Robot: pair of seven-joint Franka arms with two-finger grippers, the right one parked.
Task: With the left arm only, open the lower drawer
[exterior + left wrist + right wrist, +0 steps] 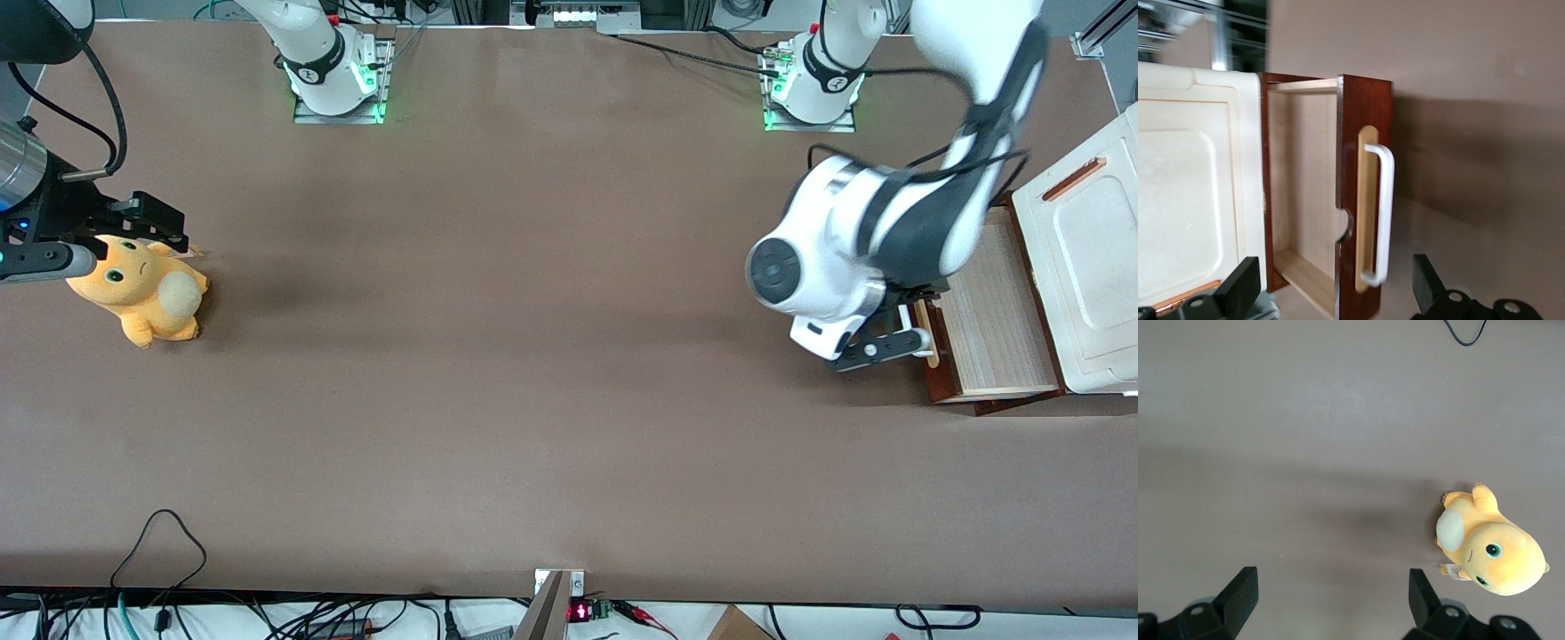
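The lower drawer (991, 320) stands pulled out from under the cabinet's white moulded top (1089, 267), with its pale wood inside showing. Its dark reddish-brown front (1365, 120) carries a white bar handle (1386, 213) on a pale strip. The left arm (889, 231) reaches over the drawer's front. Its gripper (898, 333) hangs well above the front and the handle (916, 324). In the left wrist view the gripper (1335, 293) is open wide and empty. One finger (1245, 287) is over the cabinet top's edge (1185, 187), the other (1426, 287) is over the table outside the handle.
An orange plush toy (142, 289) lies toward the parked arm's end of the table and also shows in the right wrist view (1491, 550). A black cable loop (160, 533) lies near the table's front edge. Brown tabletop (533, 311) spreads between toy and cabinet.
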